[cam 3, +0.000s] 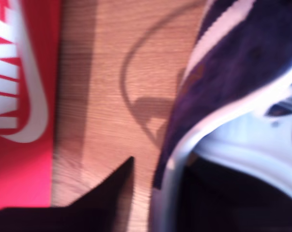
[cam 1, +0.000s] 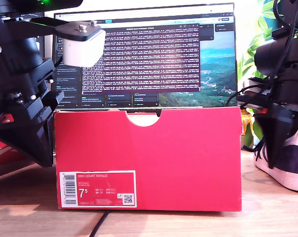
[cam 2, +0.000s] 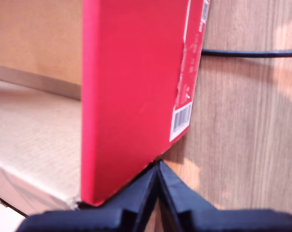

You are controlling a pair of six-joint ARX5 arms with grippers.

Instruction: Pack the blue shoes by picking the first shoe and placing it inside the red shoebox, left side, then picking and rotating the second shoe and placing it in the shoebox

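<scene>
- My second gripper [cam 3: 136, 193] is the arm at the exterior view's right, hanging right at the navy suede shoe with white stripes and a white rubber sole [cam 1: 293, 165] that stands on the wooden tabletop [cam 1: 267, 217], at about 3 o'clock from the red cardboard shoebox [cam 1: 149, 158].
- In the second wrist view one dark finger [cam 3: 105, 193] shows over bare wood beside the shoe's collar [cam 3: 242, 96]; the other is hidden, so I cannot tell whether the fingers grip it.
- The shoe's long axis is not clear here.
- My first gripper [cam 2: 158, 166] has its fingers pressed together and empty, at the box's outer corner.
- The box interior looks empty; the route in is up over the wall, toward 9 o'clock.
</scene>
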